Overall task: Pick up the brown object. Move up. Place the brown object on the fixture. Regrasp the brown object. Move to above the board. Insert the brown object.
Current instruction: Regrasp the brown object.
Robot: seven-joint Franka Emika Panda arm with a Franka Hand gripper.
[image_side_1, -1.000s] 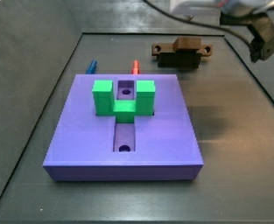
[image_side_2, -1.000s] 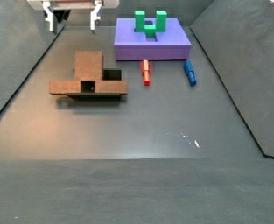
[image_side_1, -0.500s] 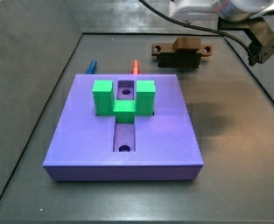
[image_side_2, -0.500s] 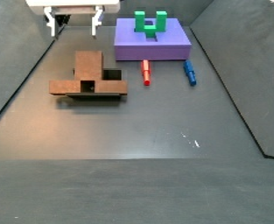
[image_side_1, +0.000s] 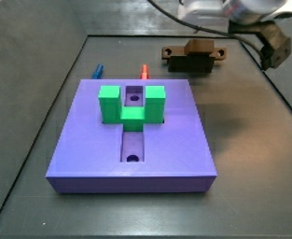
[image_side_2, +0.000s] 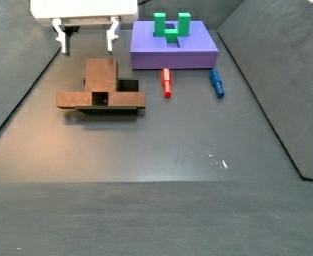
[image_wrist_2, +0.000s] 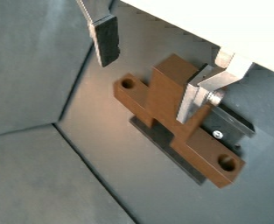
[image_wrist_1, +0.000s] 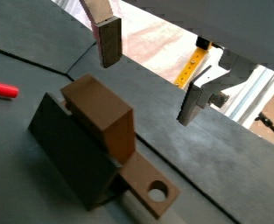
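Note:
The brown object lies across the top of the dark fixture on the floor. It also shows in a side view. In both wrist views the brown object rests in the fixture, with a round hole at its end. My gripper is open and empty. It hangs above and a little past the brown object, its fingers clear of it. The purple board bears a green U-shaped block.
A thin red peg and a blue peg lie on the floor beside the board. They also show in a side view, the red peg and the blue peg. Raised walls edge the floor.
My gripper has moved down and closer to the brown object on the fixture, still open. Nothing else has moved.

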